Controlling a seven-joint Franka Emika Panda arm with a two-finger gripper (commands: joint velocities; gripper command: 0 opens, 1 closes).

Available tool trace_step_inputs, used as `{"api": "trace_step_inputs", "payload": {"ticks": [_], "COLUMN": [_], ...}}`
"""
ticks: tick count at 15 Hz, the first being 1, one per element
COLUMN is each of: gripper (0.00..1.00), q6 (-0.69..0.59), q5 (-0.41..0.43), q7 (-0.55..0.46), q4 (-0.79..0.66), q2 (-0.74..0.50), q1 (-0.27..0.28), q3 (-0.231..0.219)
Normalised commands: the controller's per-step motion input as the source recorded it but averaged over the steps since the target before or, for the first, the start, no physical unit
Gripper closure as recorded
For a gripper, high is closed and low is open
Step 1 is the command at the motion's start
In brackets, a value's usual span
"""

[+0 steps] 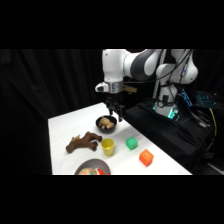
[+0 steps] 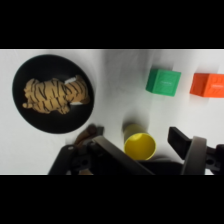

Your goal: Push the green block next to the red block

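A: Where is the tool (image 1: 115, 116) right now?

B: In the side view it hangs from the white arm (image 1: 125, 62) over the far part of the table (image 1: 65, 125), just above the black bowl (image 1: 106, 123). It touches none of the things below it.

A: Are its fingers apart or together?

B: Apart. In the wrist view the two dark fingers (image 2: 186, 142) rise from the bottom edge with a wide gap between them, and nothing is held there. The yellow cup (image 2: 139, 145) shows in that gap, but it stands on the table below.

A: And the green block (image 1: 131, 143)?

B: It sits on the table to the right of the yellow cup, nearer the table's right edge. The red block (image 1: 146, 157) lies beyond it toward the front right. The two are near each other but apart, with bare white table between them; the wrist view shows that gap plainly.

A: What is in the bowl?

B: A small striped toy tiger (image 2: 55, 95), orange with dark stripes, lying inside.

A: Anything else on the table?

B: A brown plush animal (image 1: 84, 142) lies left of the cup, and a dark plate (image 1: 92, 167) sits at the front edge with something orange and pale on it that I can't make out.
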Motion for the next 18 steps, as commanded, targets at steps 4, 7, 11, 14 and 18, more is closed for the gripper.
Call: {"api": "trace_step_inputs", "payload": {"ticks": [4, 7, 11, 14, 18], "gripper": [0.0, 0.0, 0.0, 0.0, 0.0], "q6": [0.27, 0.49, 0.53, 0.37, 0.33], "q5": [-0.234, -0.249, -0.192, -0.173, -0.186], "q7": [0.28, 0.28, 0.18, 0.2, 0.23], "q4": [-0.5, -0.45, -0.29, 0.0, 0.0], "q2": [-0.39, -0.19, 0.03, 0.27, 0.25], "q1": [-0.052, -0.079, -0.094, -0.052, 0.031], "q3": [0.003, 0.005, -0.02, -0.008, -0.018]}}
